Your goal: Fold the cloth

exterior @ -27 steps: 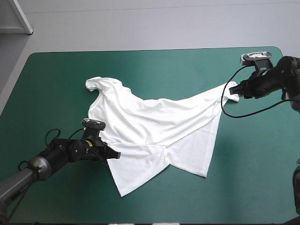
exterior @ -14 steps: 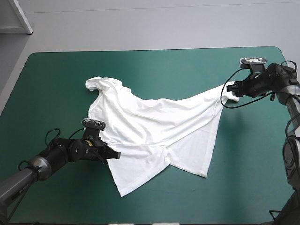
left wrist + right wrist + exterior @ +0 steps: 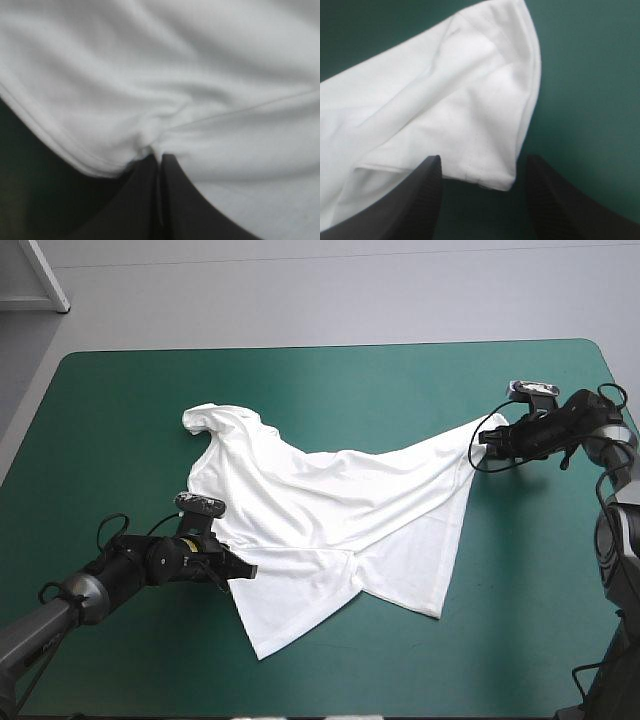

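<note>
T-shirt (image 3: 330,530) is spread loosely across the middle of the surface (image 3: 120,420). There's plenty of bare teal-green cover along the far edge, the left edge and toward the near right corner. The shirt's lowest corner comes close to the near edge.

The left tool (image 3: 243,570) is pinched tight on the hem on the near-left side, fingers (image 3: 145,200) meeting on the fabric. The right tool (image 3: 487,440) sits near the right edge with its fingers (image 3: 427,190) spread apart, and the sleeve (image 3: 485,100) tip lies loose just ahead between them.

Compared with just before, the right arm has swung lower toward the shirt. The shirt and the left tool haven't budged.
</note>
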